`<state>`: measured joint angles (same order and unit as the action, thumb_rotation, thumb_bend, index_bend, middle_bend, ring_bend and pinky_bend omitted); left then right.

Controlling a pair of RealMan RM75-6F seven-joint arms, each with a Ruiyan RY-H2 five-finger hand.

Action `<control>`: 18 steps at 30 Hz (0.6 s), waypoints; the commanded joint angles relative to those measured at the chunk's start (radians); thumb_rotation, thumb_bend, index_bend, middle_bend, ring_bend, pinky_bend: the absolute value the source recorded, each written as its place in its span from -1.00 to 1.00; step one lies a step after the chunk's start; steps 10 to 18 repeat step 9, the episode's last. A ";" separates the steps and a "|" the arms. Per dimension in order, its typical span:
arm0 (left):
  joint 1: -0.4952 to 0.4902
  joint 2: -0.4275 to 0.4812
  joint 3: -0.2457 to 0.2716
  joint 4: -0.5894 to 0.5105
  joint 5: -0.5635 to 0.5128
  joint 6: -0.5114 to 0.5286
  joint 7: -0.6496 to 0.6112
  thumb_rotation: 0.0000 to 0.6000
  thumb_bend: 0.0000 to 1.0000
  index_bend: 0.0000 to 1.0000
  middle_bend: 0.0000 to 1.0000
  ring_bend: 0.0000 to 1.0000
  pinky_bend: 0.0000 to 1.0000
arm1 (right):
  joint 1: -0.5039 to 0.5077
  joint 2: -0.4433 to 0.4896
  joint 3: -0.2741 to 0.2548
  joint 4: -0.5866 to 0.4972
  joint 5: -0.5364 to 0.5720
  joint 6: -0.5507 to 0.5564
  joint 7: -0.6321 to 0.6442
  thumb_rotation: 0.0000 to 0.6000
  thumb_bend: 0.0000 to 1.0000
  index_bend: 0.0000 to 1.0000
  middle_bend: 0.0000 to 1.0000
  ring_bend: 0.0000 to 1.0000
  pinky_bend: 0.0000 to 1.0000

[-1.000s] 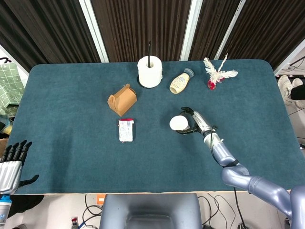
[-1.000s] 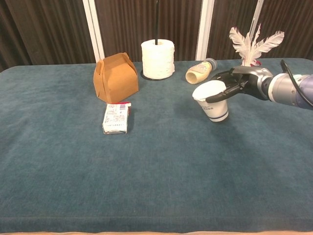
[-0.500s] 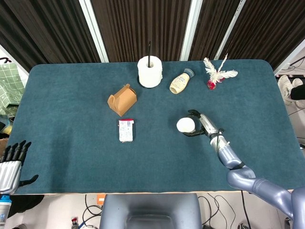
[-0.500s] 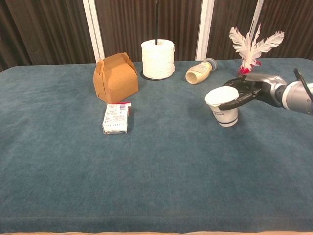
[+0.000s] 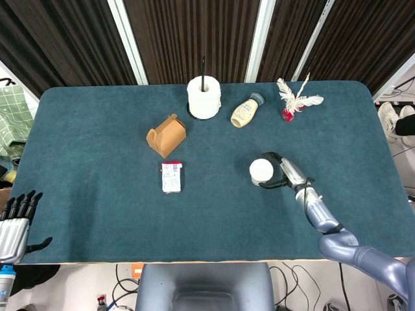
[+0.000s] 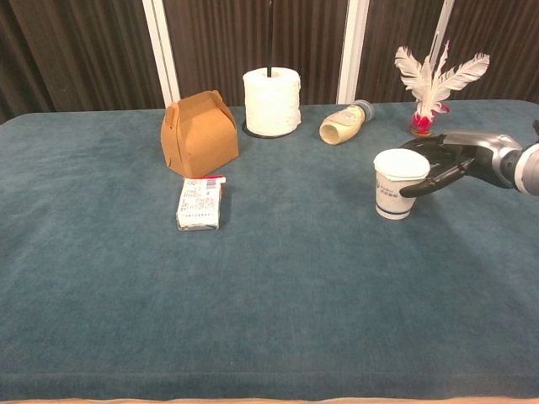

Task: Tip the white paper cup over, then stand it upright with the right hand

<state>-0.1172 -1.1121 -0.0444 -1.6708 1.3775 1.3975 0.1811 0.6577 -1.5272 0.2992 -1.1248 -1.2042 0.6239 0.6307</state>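
The white paper cup (image 5: 261,171) (image 6: 397,181) stands upright on the blue table (image 5: 97,129), right of centre, its open mouth facing up. My right hand (image 5: 285,173) (image 6: 450,158) wraps around the cup's right side, thumb in front and the other fingers behind, and grips it. My left hand (image 5: 16,227) hangs off the table's near left corner with its fingers spread and nothing in it; only the head view shows it.
A brown carton box (image 5: 166,135) and a small printed packet (image 5: 171,177) lie left of centre. At the back stand a paper roll on a holder (image 5: 203,97), a bottle lying on its side (image 5: 245,111) and a feather shuttlecock (image 5: 295,100).
The right hand has carried the cup rightward and brought it from tilted to upright on the table. The left hand has not moved.
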 commanded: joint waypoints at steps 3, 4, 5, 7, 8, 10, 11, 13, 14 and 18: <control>0.001 0.000 0.001 0.001 0.004 0.003 -0.002 1.00 -0.94 -1.00 -1.00 -1.00 -1.00 | -0.021 0.027 -0.018 -0.026 -0.013 0.045 -0.038 0.82 -0.67 -0.78 -0.75 -0.83 -0.71; 0.001 0.000 0.001 0.001 0.005 0.004 -0.003 1.00 -0.94 -1.00 -1.00 -1.00 -1.00 | -0.028 0.036 -0.022 -0.038 -0.019 0.062 -0.051 0.80 -0.68 -0.79 -0.75 -0.83 -0.71; 0.002 0.000 0.001 0.001 0.006 0.006 -0.004 1.00 -0.94 -1.00 -1.00 -1.00 -1.00 | -0.033 0.045 -0.025 -0.049 -0.023 0.075 -0.061 0.78 -0.68 -0.80 -0.75 -0.83 -0.71; 0.004 -0.001 0.003 0.001 0.007 0.008 -0.007 1.00 -0.94 -1.00 -1.00 -1.00 -1.00 | -0.045 0.065 -0.032 -0.072 -0.031 0.106 -0.092 0.75 -0.68 -0.80 -0.75 -0.83 -0.71; 0.006 -0.001 0.003 0.003 0.008 0.010 -0.010 1.00 -0.94 -1.00 -1.00 -1.00 -1.00 | -0.049 0.074 -0.036 -0.081 -0.035 0.118 -0.107 0.73 -0.68 -0.80 -0.75 -0.83 -0.71; 0.007 -0.002 0.003 0.004 0.009 0.012 -0.012 1.00 -0.94 -1.00 -1.00 -1.00 -1.00 | -0.054 0.082 -0.039 -0.090 -0.036 0.129 -0.123 0.73 -0.68 -0.80 -0.75 -0.83 -0.71; 0.007 -0.002 0.003 0.004 0.009 0.012 -0.012 1.00 -0.94 -1.00 -1.00 -1.00 -1.00 | -0.054 0.082 -0.039 -0.090 -0.036 0.129 -0.123 0.73 -0.68 -0.80 -0.75 -0.83 -0.71; 0.007 -0.002 0.003 0.004 0.009 0.012 -0.012 1.00 -0.94 -1.00 -1.00 -1.00 -1.00 | -0.054 0.082 -0.039 -0.090 -0.036 0.129 -0.123 0.73 -0.68 -0.80 -0.75 -0.83 -0.71; 0.007 -0.002 0.003 0.004 0.009 0.012 -0.012 1.00 -0.94 -1.00 -1.00 -1.00 -1.00 | -0.054 0.082 -0.039 -0.090 -0.036 0.129 -0.123 0.73 -0.68 -0.80 -0.75 -0.83 -0.71; 0.007 -0.002 0.003 0.004 0.009 0.012 -0.012 1.00 -0.94 -1.00 -1.00 -1.00 -1.00 | -0.054 0.082 -0.039 -0.090 -0.036 0.129 -0.123 0.73 -0.68 -0.80 -0.75 -0.83 -0.71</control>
